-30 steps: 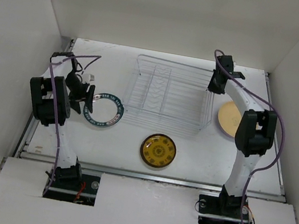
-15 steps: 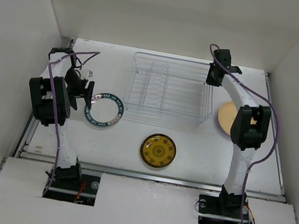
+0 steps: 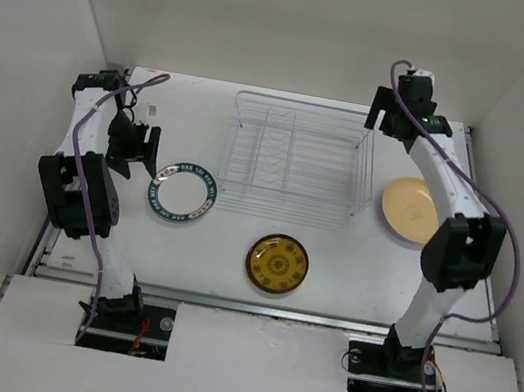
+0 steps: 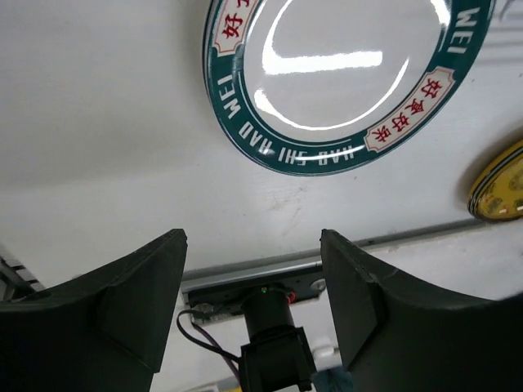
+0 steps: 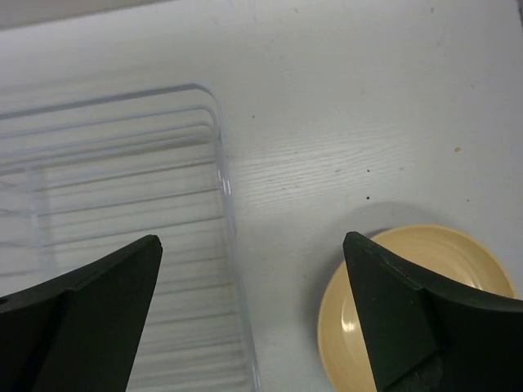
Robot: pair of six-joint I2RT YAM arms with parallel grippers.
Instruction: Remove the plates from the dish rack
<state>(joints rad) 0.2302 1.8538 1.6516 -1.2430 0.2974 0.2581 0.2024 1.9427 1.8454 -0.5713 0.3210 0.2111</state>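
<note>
Teal-rimmed plate (image 4: 343, 69) just beyond spread, empty left pincer (image 4: 253, 237); tan plate (image 5: 441, 253) near spread right pincer (image 5: 251, 239).

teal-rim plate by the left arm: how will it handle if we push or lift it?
Probably rigid: the teal-rim plate keeps a crisp round rim. Likely slippery, since its glossy centre mirrors the lights. It lies flat on the table, so a push should slide it rather than roll or tip it.
</note>
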